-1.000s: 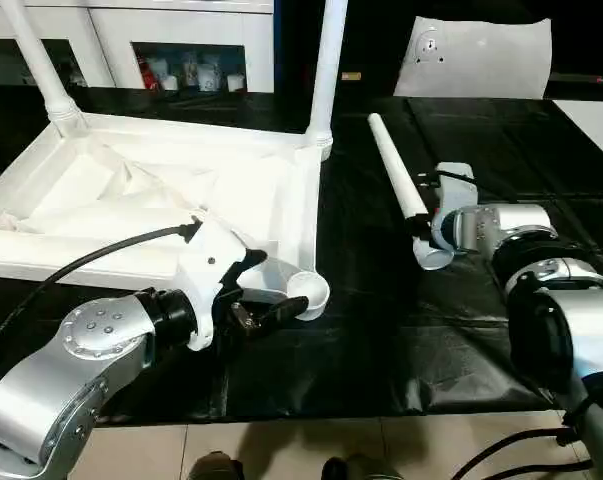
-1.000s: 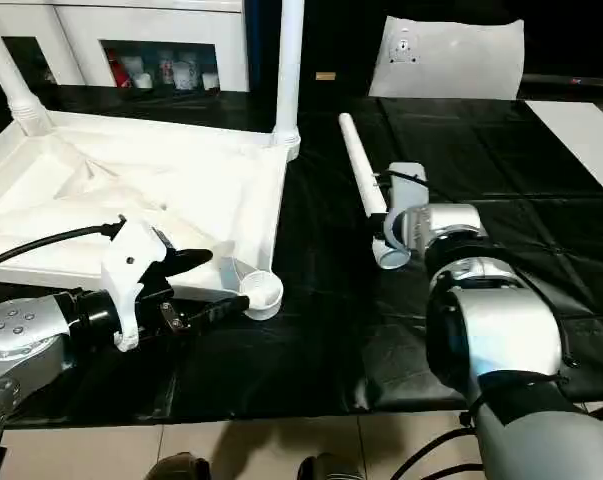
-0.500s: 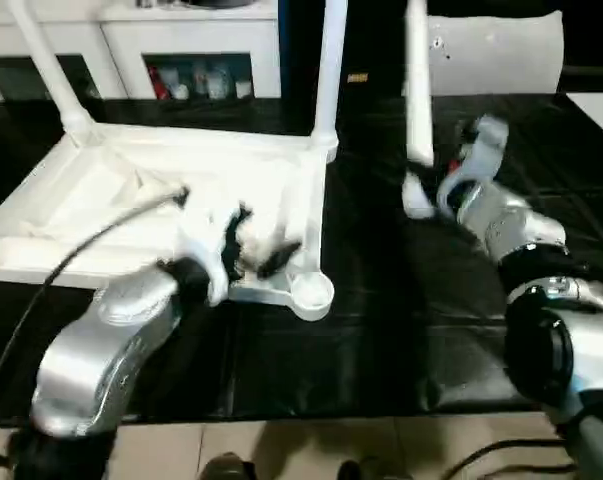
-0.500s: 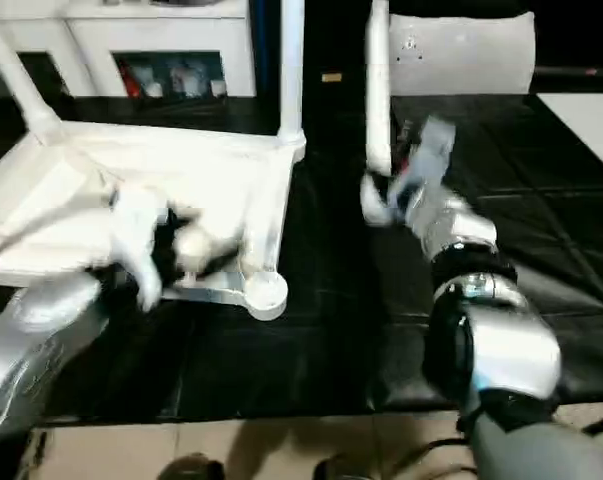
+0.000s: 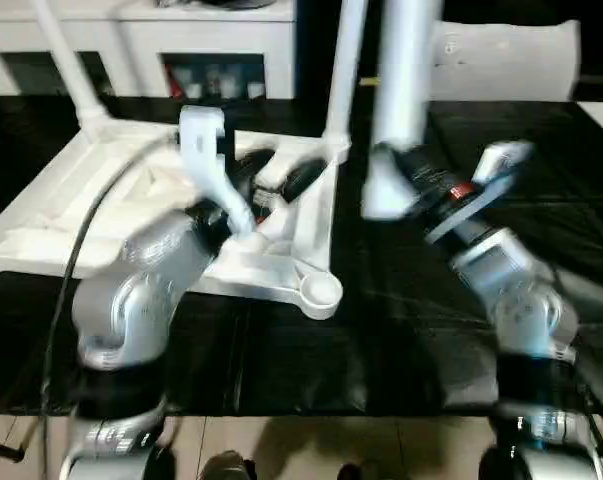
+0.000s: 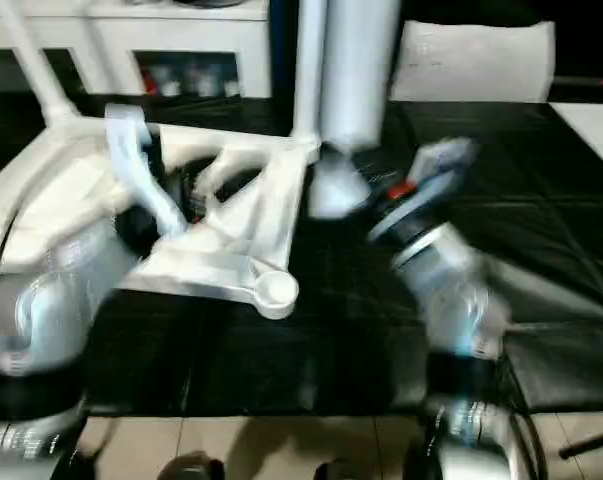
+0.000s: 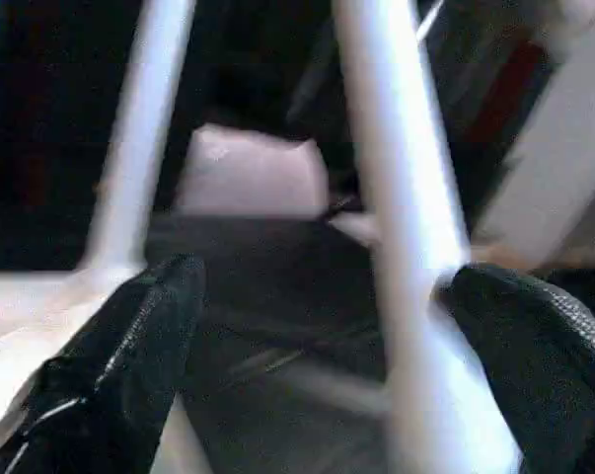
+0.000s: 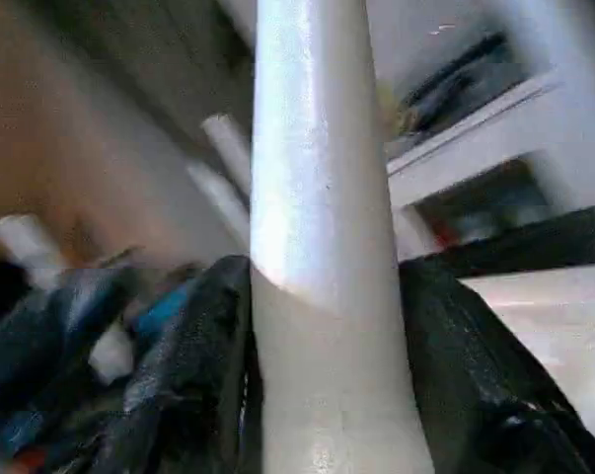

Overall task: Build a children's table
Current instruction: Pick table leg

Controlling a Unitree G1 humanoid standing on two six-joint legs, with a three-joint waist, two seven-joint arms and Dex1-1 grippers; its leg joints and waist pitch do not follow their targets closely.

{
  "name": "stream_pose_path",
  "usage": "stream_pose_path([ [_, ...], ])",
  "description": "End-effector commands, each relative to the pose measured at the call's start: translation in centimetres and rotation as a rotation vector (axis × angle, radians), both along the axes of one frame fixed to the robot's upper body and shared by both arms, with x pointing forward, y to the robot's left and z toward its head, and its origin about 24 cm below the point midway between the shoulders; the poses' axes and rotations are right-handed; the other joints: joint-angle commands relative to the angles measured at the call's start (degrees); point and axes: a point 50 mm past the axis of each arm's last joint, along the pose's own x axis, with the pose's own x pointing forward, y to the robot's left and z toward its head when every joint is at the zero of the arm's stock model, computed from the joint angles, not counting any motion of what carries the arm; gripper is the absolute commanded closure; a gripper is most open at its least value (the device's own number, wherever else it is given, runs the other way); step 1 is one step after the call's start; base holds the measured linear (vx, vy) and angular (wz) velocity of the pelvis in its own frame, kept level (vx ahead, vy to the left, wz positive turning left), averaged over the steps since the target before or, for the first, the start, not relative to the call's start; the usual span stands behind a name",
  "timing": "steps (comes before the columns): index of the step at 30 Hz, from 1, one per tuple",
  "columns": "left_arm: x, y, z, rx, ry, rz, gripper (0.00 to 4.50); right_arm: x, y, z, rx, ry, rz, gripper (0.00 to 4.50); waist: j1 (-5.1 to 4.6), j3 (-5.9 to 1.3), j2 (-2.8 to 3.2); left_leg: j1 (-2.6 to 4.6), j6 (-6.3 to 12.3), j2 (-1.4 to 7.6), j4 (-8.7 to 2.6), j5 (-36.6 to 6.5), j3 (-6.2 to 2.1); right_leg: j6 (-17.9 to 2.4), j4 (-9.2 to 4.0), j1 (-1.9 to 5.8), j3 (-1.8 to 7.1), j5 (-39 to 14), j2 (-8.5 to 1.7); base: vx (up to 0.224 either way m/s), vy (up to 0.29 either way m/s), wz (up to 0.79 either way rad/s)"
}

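Here, the right gripper (image 8: 322, 326) clamps a smooth white tapered leg (image 5: 403, 90) upright at 3 o'clock of the ribbed tabletop (image 5: 281, 262), while the left gripper (image 7: 327, 326), fingers spread, hovers over that tabletop.

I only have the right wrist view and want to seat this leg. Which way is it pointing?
Observer: Upright. The right pincer holds the leg wide end down, beside the tabletop's right edge.
Operator: Is any socket free?
Observer: Yes, the near right corner socket is empty.
Operator: And the left pincer?
Observer: The left pincer is open over the tabletop, holding nothing.
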Motion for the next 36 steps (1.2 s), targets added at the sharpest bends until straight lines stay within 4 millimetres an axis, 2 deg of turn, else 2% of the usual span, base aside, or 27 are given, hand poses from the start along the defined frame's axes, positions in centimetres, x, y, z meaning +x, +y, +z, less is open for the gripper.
stream_pose_path([
  [1, 0.5, 0.2, 0.4, -0.092, 0.045, -0.019, 0.0, -1.4, 0.9, 1.1, 0.025, -0.054, 0.122, 2.63, 0.21, -5.06, -1.05, -0.2, 1.96, 0.92, -3.56, -3.77, 0.18, -6.42, -5.7, 3.83, 2.81, -15.34, -5.0, 0.0, 0.0, 0.0],
  [3, 0.6, 0.0, 0.8, -0.14, 0.055, -0.048, 0.0, -2.0, 1.2, 1.0, 0.017, -0.057, 0.159, 2.63, 0.43, -5.1, -0.94, -0.33, 1.48, 0.82, -3.53, -3.89, 0.17, -4.79, -6.23, 3.61, 2.69, -18.19, -5.12, 0.0, 0.0, 0.0],
  [4, 0.5, -0.2, 1.0, -0.157, 0.052, -0.069, 0.0, -2.1, 1.3, 1.0, 0.019, -0.054, 0.174, 2.63, 0.45, -5.13, -0.68, -0.16, 1.25, 1.03, -3.63, -4.11, -0.01, -4.74, -6.16, 3.37, 2.72, -18.47, -5.17, 0.0, 0.0, 0.0],
  [7, 0.4, -0.7, 1.9, -0.237, 0.059, -0.149, 0.0, -3.1, 1.5, 0.9, 0.013, -0.04, 0.231, 2.63, 0.63, -5.2, -0.69, 0.02, 1.04, 0.95, -3.61, -4.76, 0.09, -4.7, -6.4, 3.26, 2.73, -18.43, -5.03, 0.0, 0.0, 0.0],
  [9, 0.5, -0.9, 2.0, -0.234, 0.063, -0.171, 0.0, -3.5, 1.6, 0.9, 0.01, -0.035, 0.256, 2.63, 0.87, -5.38, -0.79, -0.14, 1.09, 1.12, -3.78, -4.0, -0.18, -5.02, -6.07, 3.42, 2.59, -15.71, -4.93, 0.0, 0.0, 0.0],
  [14, 0.3, -0.9, 2.2, -0.282, 0.065, -0.252, 0.0, -4.0, 1.7, 0.9, 0.018, -0.021, 0.287, 2.63, 0.94, -5.42, -0.73, -0.08, 0.75, 1.18, -3.86, -4.51, -0.14, -5.77, -6.17, 3.38, 2.59, -15.07, -5.17, 0.0, 0.0, 0.0],
  [15, 0.1, -0.8, 2.3, -0.304, 0.055, -0.288, 0.19, -4.2, 1.7, 0.8, 0.013, -0.021, 0.3, 2.63, 0.93, -5.39, -0.79, -0.12, 0.71, 1.18, -3.89, -4.67, -0.14, -5.78, -6.2, 3.4, 2.59, -15.26, -5.21, 0.0, 0.0, 0.0],
  [17, -0.4, -0.7, 2.3, -0.314, 0.037, -0.348, 0.19, -4.5, 1.8, 0.6, 0.003, -0.017, 0.326, 2.63, 1.0, -5.41, -1.12, -0.25, 0.62, 1.12, -3.95, -4.49, -0.11, -5.55, -6.19, 3.58, 2.61, -15.57, -5.3, 0.0, 0.0, 0.0],
  [18, -0.5, -0.7, 2.3, -0.313, 0.036, -0.36, 0.3, -4.6, 1.9, 0.5, 0.0, -0.015, 0.332, 2.63, 1.03, -5.38, -0.94, -0.22, 0.58, 1.19, -3.97, -4.42, -0.13, -5.26, -6.19, 3.45, 2.62, -15.82, -5.31, 0.0, 0.0, 0.0],
  [22, -0.6, -0.5, 2.1, -0.314, 0.04, -0.379, 0.38, -4.8, 2.0, 0.4, -0.015, -0.005, 0.348, 2.63, 0.99, -5.34, -1.14, -0.22, 0.4, 1.2, -4.03, -4.72, -0.09, -4.54, -6.35, 3.49, 2.63, -16.96, -5.34, 0.0, 0.0, 0.0],
  [27, -0.5, -0.3, 2.2, -0.324, 0.036, -0.393, 0.38, -4.9, 2.0, 0.3, -0.033, -0.003, 0.356, 2.63, 1.02, -5.32, -1.09, -0.24, 0.24, 1.17, -4.02, -4.58, -0.1, -3.69, -6.42, 3.44, 2.65, -17.85, -5.34, 0.0, 0.0, 0.0],
  [28, -0.5, -0.2, 2.2, -0.328, 0.034, -0.398, 0.38, -4.8, 2.0, 0.3, -0.036, -0.004, 0.355, 2.63, 1.05, -5.35, -0.96, -0.21, 0.25, 1.18, -4.0, -4.52, -0.11, -3.73, -6.4, 3.4, 2.63, -17.71, -5.32, 0.0, 0.0, 0.0],
  [36, -0.7, -0.3, 2.0, -0.337, 0.029, -0.415, 0.38, -4.8, 1.9, 0.3, -0.051, -0.001, 0.353, 2.63, 0.98, -5.35, -1.16, -0.28, 0.2, 1.19, -4.0, -4.36, -0.07, -4.26, -6.29, 3.48, 2.64, -16.68, -5.32, 0.0, 0.0, 0.0],
])
